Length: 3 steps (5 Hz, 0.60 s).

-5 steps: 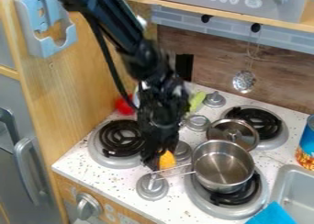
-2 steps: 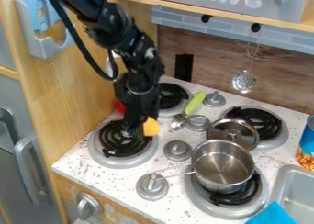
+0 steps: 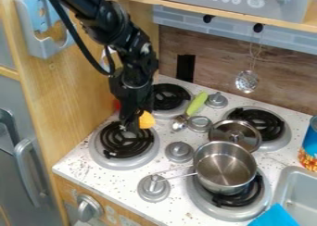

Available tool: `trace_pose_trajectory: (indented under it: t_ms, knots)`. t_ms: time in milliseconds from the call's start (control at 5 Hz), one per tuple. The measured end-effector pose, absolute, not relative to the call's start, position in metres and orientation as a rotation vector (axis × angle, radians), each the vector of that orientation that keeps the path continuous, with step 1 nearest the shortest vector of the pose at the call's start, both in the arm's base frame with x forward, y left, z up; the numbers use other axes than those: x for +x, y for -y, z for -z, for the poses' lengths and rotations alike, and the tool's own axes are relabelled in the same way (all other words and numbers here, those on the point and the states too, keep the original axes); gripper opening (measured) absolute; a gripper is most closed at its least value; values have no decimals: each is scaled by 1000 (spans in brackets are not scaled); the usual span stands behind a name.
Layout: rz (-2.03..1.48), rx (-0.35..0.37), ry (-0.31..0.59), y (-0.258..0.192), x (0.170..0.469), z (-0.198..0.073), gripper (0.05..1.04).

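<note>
Backed, above and right of the claw (image 3: 131, 124), by a brown wood-grain wall panel (image 3: 219, 74) beneath grey-blue tiles (image 3: 180, 17) and a pale wooden shelf (image 3: 217, 11). Flanked left of the claw by a light wooden side wall (image 3: 68, 86), then by a grey door (image 3: 14, 97) farther left. Floored beneath the claw by a speckled white countertop (image 3: 77, 164). Lit brightly.

Gap: btwn frt-L burner (image 3: 112, 163) & mid knob (image 3: 179, 152) | Obst: pot (image 3: 223, 167) (hndl (image 3: 179, 176) by frt knob (image 3: 153, 188))
</note>
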<state>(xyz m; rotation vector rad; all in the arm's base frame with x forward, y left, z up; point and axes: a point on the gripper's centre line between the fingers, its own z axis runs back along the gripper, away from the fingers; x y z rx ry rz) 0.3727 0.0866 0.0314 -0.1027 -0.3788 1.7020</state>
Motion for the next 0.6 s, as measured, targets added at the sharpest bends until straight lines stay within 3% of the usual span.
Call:
trace_pose_trajectory:
  t_ms: [600]
  knots:
    - [-1767, -7, 348, -129, 365, -11, 773]
